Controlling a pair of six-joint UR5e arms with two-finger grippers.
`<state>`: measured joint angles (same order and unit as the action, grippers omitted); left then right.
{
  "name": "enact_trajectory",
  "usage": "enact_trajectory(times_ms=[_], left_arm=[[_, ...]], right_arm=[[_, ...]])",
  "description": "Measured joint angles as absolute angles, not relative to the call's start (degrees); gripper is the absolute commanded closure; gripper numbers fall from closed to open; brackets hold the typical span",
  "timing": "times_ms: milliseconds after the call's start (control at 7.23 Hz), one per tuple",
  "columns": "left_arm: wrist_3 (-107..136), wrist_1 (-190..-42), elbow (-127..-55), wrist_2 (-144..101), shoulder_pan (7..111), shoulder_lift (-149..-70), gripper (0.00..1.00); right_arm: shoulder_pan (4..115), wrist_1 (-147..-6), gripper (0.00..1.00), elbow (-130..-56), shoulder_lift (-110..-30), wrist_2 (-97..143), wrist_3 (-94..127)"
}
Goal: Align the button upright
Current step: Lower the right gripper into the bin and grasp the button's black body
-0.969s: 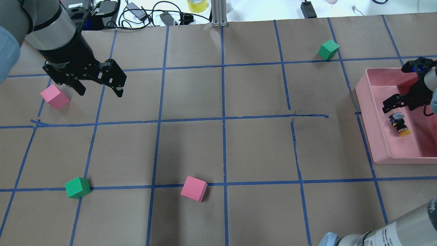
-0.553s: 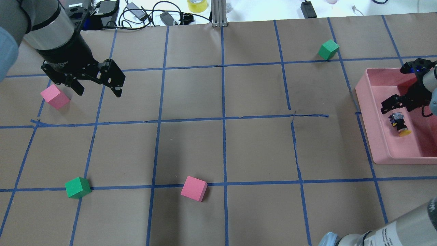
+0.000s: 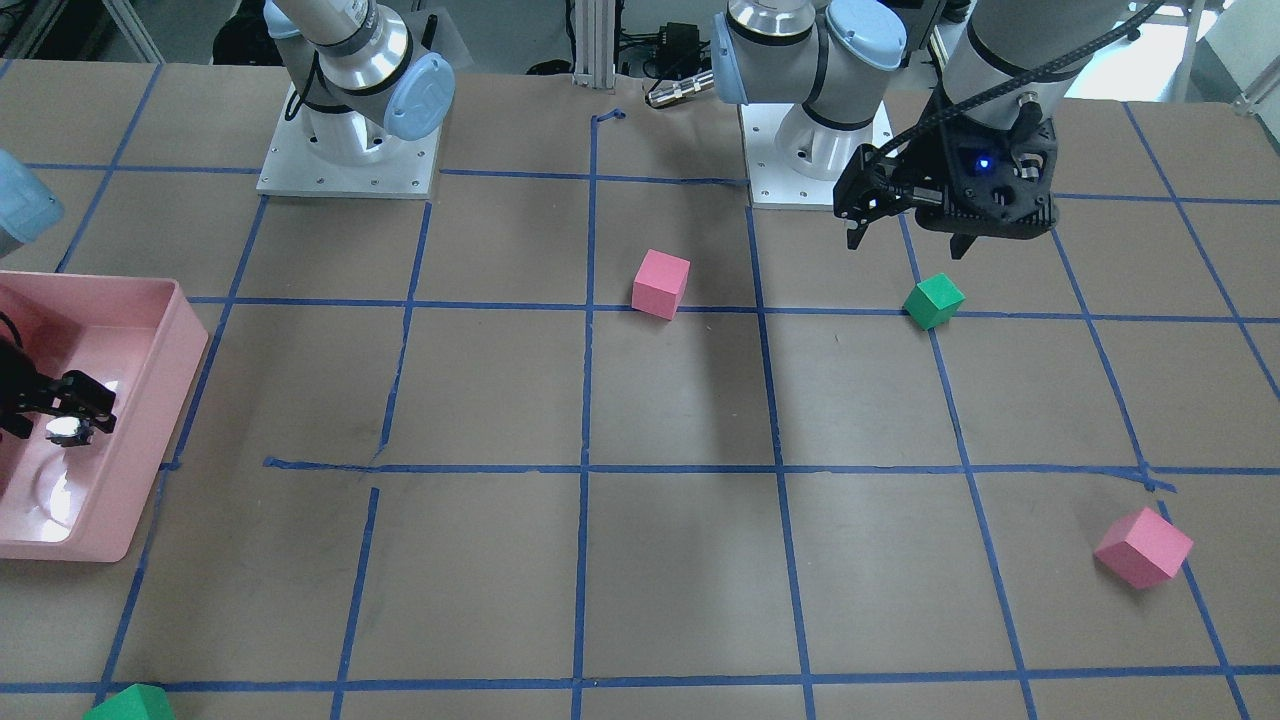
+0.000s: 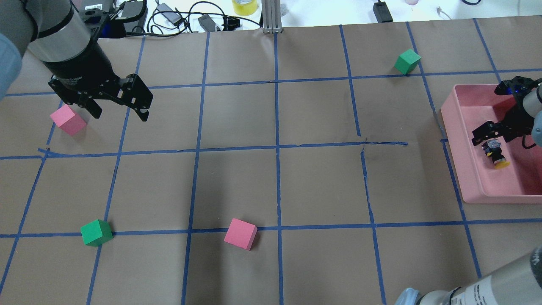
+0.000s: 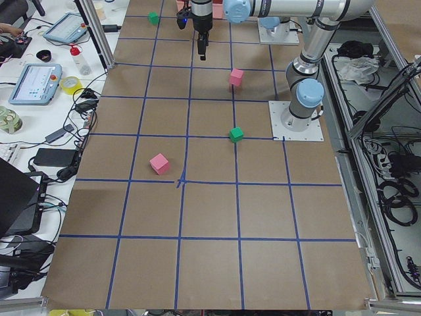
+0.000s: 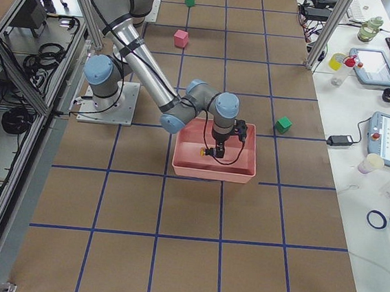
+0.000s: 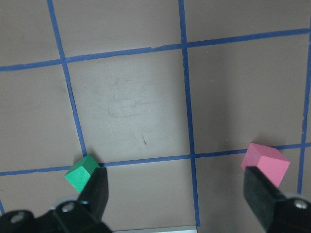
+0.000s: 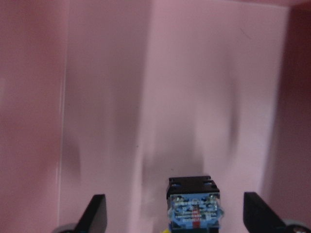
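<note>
The button (image 4: 495,154) lies on its side on the floor of the pink tray (image 4: 455,148), with its yellow cap toward the robot and its black-and-blue base away from it. My right gripper (image 4: 488,136) is open and hangs just above the base end. In the right wrist view the base block (image 8: 194,206) sits between the two open fingers (image 8: 95,213). The front-facing view shows the base (image 3: 66,430) under that gripper (image 3: 70,405). My left gripper (image 4: 120,114) is open and empty, above the table beside a pink cube (image 4: 67,120).
A green cube (image 4: 96,232) and a pink cube (image 4: 240,234) sit near the front of the table, and another green cube (image 4: 407,61) sits at the far right. The tray walls (image 3: 185,330) stand close around my right gripper. Cables lie beyond the table's far edge.
My right gripper has shifted slightly left and closer over the button's base end. My left gripper has barely moved. The button has not moved.
</note>
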<state>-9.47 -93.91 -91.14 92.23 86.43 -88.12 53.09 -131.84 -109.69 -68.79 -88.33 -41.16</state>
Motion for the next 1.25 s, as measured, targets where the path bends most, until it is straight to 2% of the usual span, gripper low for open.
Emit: enact_trajectory(times_ms=[692, 830, 969, 1107, 1245], left_arm=[[-9.2, -89.7, -92.1, 92.4, 86.1, -88.6, 0.00], [-8.2, -89.3, -92.2, 92.4, 86.1, -88.3, 0.00], [-7.7, -89.1, -92.4, 92.4, 86.1, -88.4, 0.00], [-7.5, -88.9, -92.9, 92.5, 86.1, -88.8, 0.00], [-7.4, -88.9, -93.4, 92.5, 86.1, -89.1, 0.00]], right_arm=[[53.1, -131.6, 0.00, -110.4, -68.8, -90.5, -41.9], [53.1, -131.6, 0.06, -110.9, -68.9, -90.6, -41.9], [53.1, -131.6, 0.06, -111.2, -68.9, -90.7, -42.1], [53.1, -131.6, 0.27, -111.4, -68.8, -90.8, -42.4], [53.1, -131.6, 0.52, -111.5, -68.8, -90.9, -42.6]])
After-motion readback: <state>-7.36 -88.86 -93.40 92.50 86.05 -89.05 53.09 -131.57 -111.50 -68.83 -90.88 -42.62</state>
